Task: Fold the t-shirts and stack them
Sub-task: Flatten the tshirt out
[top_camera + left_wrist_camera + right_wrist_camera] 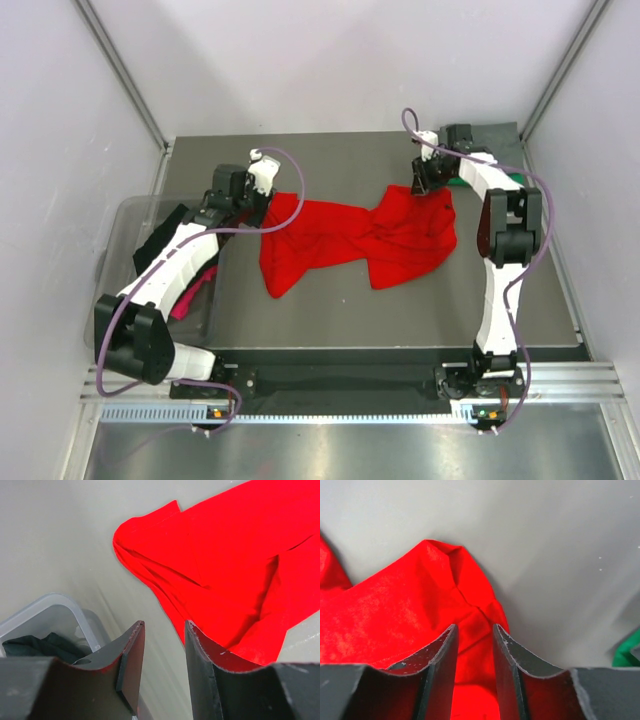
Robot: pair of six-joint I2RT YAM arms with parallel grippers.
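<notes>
A bright red t-shirt (350, 240) lies crumpled and spread across the middle of the table. My left gripper (266, 207) hovers at its left edge. In the left wrist view that gripper (164, 625) is open, with bare table between its fingers and the red cloth (225, 565) just to the right of them. My right gripper (432, 192) is over the shirt's far right corner. Seen from the right wrist, this gripper (474, 628) has its jaws apart, and the red cloth (410, 610) lies beneath and between them, not pinched.
A translucent tub (125, 215) stands at the table's left edge, holding a black shirt (160, 240) and a magenta one (195, 290). The tub's rim (60, 602) and dark cloth (35, 645) show left of the left fingers. A green cloth edge (627, 652) lies right of the right gripper.
</notes>
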